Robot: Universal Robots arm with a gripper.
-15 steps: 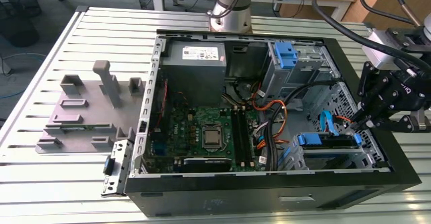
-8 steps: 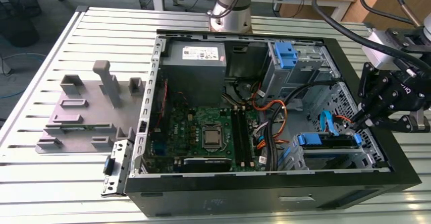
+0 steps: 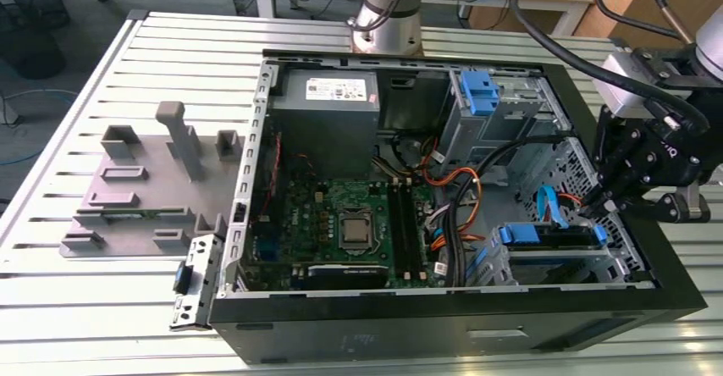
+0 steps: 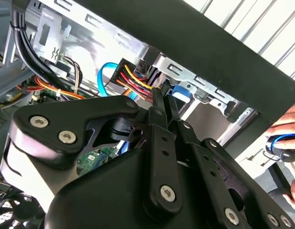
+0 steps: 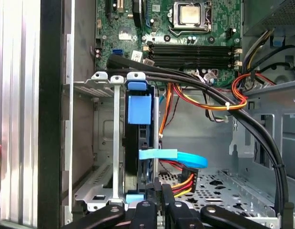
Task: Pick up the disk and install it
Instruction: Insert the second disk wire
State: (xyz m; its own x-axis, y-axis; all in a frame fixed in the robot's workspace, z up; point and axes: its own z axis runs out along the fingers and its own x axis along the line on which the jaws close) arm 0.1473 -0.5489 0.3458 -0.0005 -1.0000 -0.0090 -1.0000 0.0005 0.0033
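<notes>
The disk [image 3: 550, 235] sits in the drive cage [image 3: 565, 266] at the front right corner of the open computer case, its blue caddy rails showing. In the first wrist view the disk [image 5: 139, 109] stands slotted between the cage's metal walls, with a blue data cable [image 5: 178, 156] curving beside it. My gripper [image 3: 598, 209] hangs just above the disk's end nearest the case's right wall. Its two black fingers are shut side by side, with the tips right at the blue caddy edge [image 4: 178, 93]. The gripper [image 5: 159, 194] holds nothing visible.
Inside the case [image 3: 452, 325] are a grey power supply [image 3: 328, 96], the motherboard [image 3: 339, 223] and a blue bracket [image 3: 480, 92] in the rear bay. Black and coloured cable bundles [image 5: 209, 90] cross beside the cage. A grey fixture [image 3: 147, 181] stands on the slatted table. A person's hand [image 4: 286, 138] is outside the case.
</notes>
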